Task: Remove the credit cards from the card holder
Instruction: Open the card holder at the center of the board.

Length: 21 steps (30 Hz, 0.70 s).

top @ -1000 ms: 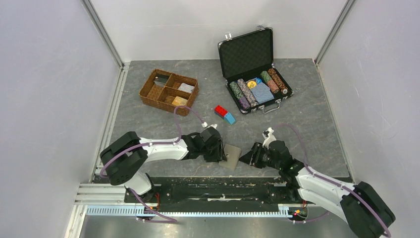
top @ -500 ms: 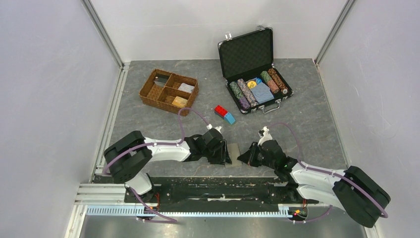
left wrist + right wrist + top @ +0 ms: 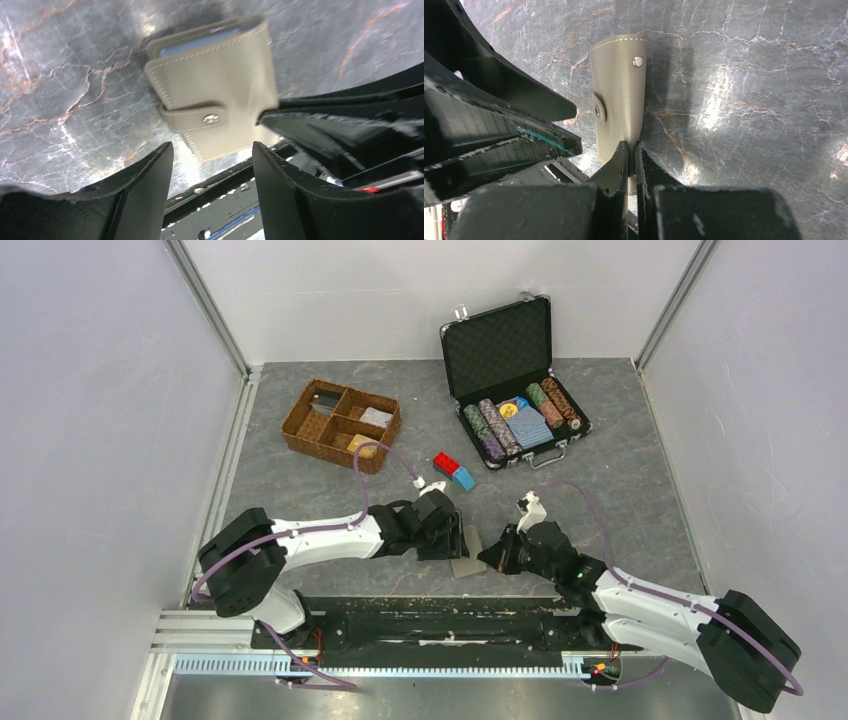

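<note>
The grey-tan card holder [image 3: 468, 553] sits tilted near the table's front edge, between my two grippers. My right gripper [image 3: 631, 147] is shut on the holder's [image 3: 619, 95] near edge, pinching the thin flap. In the left wrist view the card holder [image 3: 215, 90] shows its side tab with a metal snap, and a light blue credit card [image 3: 200, 44] edge peeks out along its far side. My left gripper [image 3: 212, 150] stands open just short of the holder, touching nothing. From above, the left gripper [image 3: 455, 538] is on the holder's left and the right gripper [image 3: 492, 555] on its right.
A brown wicker tray [image 3: 340, 420] stands at the back left. An open black chip case [image 3: 515, 370] is at the back right. Red and blue bricks [image 3: 453, 470] lie mid-table. The black front rail [image 3: 430, 615] runs just in front of the holder.
My right gripper has closed onto the card holder's edge. My left gripper's jaws have widened and stand apart from the holder, which now tilts.
</note>
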Motion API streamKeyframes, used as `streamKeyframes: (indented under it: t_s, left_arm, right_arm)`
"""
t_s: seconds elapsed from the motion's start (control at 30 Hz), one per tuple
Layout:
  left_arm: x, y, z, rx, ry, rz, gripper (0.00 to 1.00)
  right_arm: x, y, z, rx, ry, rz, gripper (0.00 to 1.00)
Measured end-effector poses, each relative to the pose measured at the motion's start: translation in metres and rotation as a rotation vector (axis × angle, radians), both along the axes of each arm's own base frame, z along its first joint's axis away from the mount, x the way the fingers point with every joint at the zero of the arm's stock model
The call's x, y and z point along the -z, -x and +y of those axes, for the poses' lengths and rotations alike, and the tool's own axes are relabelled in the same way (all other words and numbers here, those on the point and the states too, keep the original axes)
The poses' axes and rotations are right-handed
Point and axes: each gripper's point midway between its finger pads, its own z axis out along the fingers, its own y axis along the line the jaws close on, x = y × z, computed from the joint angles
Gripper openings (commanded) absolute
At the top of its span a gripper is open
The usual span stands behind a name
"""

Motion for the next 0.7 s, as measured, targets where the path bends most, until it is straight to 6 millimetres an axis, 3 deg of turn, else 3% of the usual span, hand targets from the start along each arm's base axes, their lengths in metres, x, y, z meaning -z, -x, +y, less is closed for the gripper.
streamKeyframes:
  t_s: [0.23,0.53,0.7]
  left_arm:
    - [-0.027,-0.023,-0.018,-0.035,0.019,-0.066,0.61]
    - [0.004,-0.019,-0.010,-0.035,-0.080,-0.014,0.60]
    - [0.011,-0.018,-0.011,-0.030,-0.090,-0.003,0.58]
  right_arm:
    - [-0.010,0.000,0.001,-0.002,0.025,-0.053,0.00]
    - [-0.013,0.000,-0.002,0.016,0.040,-0.079,0.00]
    - [-0.011,0.002,-0.003,0.018,0.056,-0.080,0.00]
